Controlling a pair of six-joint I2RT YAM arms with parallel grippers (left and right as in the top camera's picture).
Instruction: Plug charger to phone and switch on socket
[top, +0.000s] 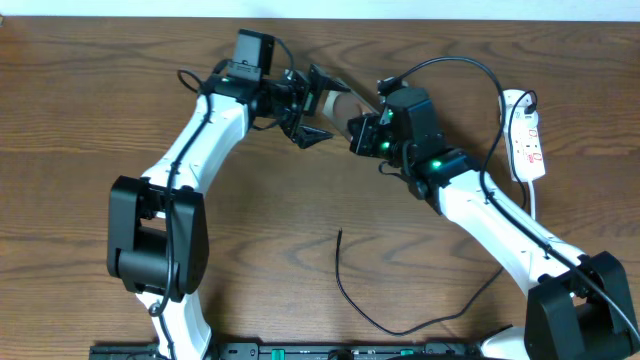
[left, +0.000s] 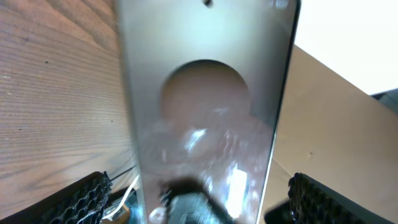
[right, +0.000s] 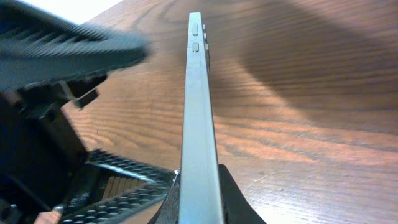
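Observation:
The phone (top: 336, 100) is held up on edge near the table's far middle. My right gripper (top: 357, 132) is shut on its lower end; the right wrist view shows the phone edge-on (right: 199, 93) with the jaws (right: 199, 202) pinching it. My left gripper (top: 305, 108) is open, with its fingers on either side of the phone and gaps showing. In the left wrist view the screen with its brownish oval (left: 205, 93) fills the middle between the fingers (left: 202, 202). The charger (top: 345, 280) lies loose on the table at the near middle, its tip (top: 340, 233) free. The socket (top: 527, 135) lies at the far right.
The socket's white cord (top: 533, 200) runs down behind the right arm. A thicker black cable (top: 470, 70) loops over the right wrist. The left gripper's finger (right: 68, 50) sits close to the left of the phone in the right wrist view.

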